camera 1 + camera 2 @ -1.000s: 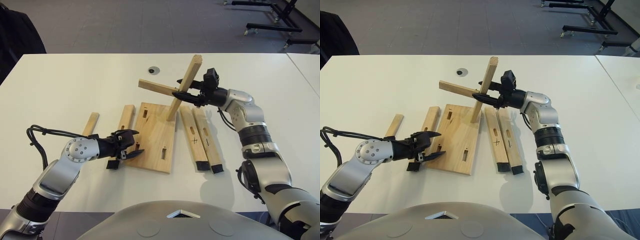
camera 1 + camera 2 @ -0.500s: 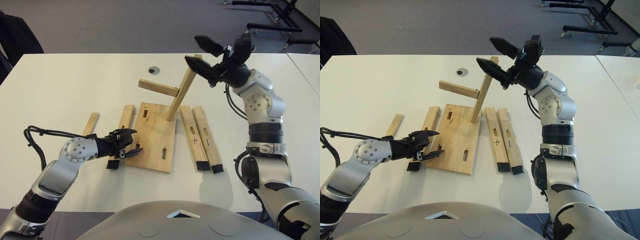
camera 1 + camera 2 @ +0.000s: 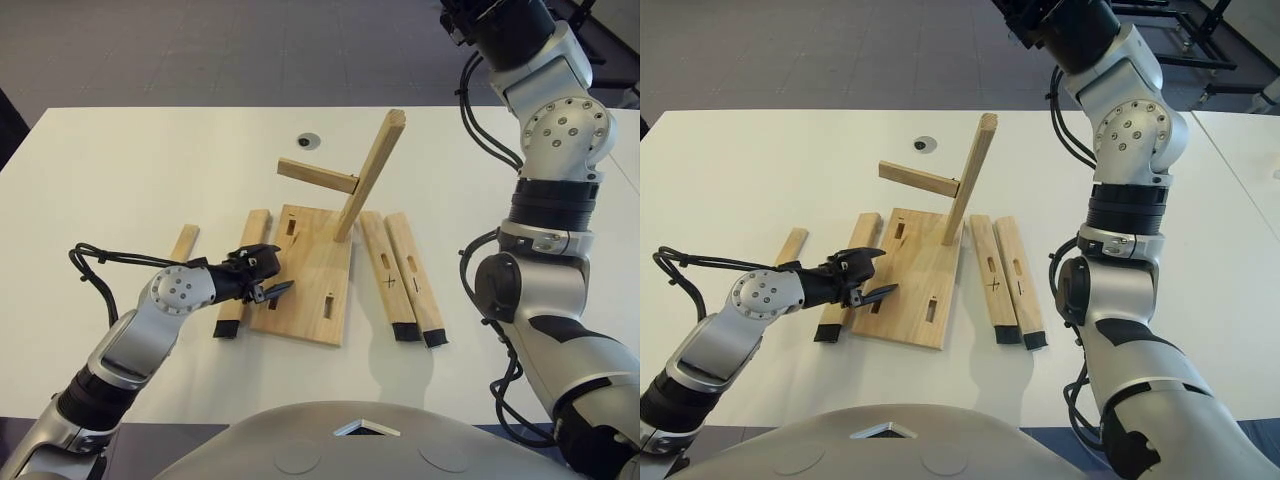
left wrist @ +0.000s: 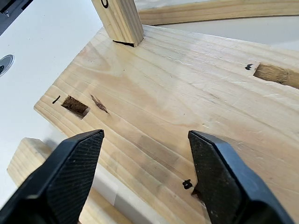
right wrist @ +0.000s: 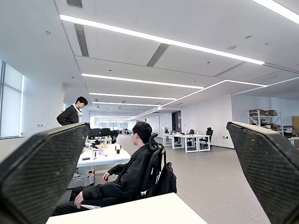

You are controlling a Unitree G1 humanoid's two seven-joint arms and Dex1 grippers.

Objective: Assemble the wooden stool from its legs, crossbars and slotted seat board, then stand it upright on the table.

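My right gripper (image 5: 156, 140) has let go of the upright leg and swung up past the top right of the head view, and my left gripper (image 3: 270, 275) has shifted only slightly at the left edge of the board. The right one's fingers are spread wide, holding nothing and facing out into the room, I'd say to keep clear of the half-built frame. The pale rectangular slotted wooden seat board (image 3: 310, 285) lies flat in the middle of the white table (image 3: 130, 170). A long light-wood leg (image 3: 370, 175) stands with its foot in the board's far-right slot and leans toward the upper right. A short wooden crossbar (image 3: 315, 176) juts from its side toward the upper left. The lean suggests to me that the peg is only loosely seated. My left fingers are parted, one on each side of the board's left edge and pinching nothing. I cannot tell whether they touch the wood. I judge they sit there to pin the board while more parts go in. Two more black-footed wooden legs (image 3: 400, 278) lie side by side just right of the board. Another black-footed leg (image 3: 245, 270) lies along its left edge, and a small loose wooden bar (image 3: 183, 243) lies further left.
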